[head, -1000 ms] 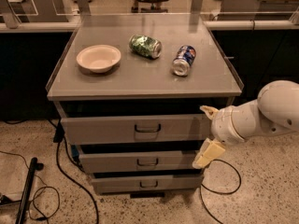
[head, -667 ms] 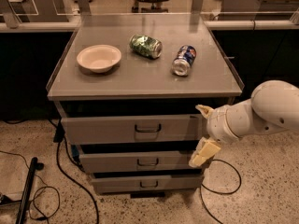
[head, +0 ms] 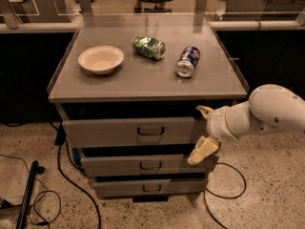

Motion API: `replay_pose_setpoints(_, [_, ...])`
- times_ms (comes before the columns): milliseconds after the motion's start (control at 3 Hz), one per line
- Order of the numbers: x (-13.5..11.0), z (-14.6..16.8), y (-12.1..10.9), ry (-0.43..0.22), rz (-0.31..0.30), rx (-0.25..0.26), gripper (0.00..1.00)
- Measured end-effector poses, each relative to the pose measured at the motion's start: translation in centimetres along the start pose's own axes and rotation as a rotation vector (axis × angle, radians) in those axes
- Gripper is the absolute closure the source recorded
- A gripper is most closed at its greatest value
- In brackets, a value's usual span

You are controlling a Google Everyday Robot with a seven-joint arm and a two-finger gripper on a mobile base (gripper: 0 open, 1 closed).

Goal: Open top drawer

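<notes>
The tool, spread wide beside the top drawer, should be centred on the handle before being closed.

The white arm is projecting in from the right edge, forearm lying nearly level. The end effector is pointing left, its two tan fingers standing spread wide, one above the other.
</notes>
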State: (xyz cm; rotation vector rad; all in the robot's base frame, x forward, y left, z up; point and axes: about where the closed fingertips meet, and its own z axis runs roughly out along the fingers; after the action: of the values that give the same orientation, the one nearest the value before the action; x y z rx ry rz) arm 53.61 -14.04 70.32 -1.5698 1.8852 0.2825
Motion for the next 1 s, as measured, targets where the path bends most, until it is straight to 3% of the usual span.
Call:
replay_pose_setpoints(333, [0.3, 1.3, -1.2, -0.025, 0.011, -0.008, 0.0])
replay_pose_setpoints(1000, [1.0, 5.5, -1.8, -0.046, 0.021, -0.088, 0.0])
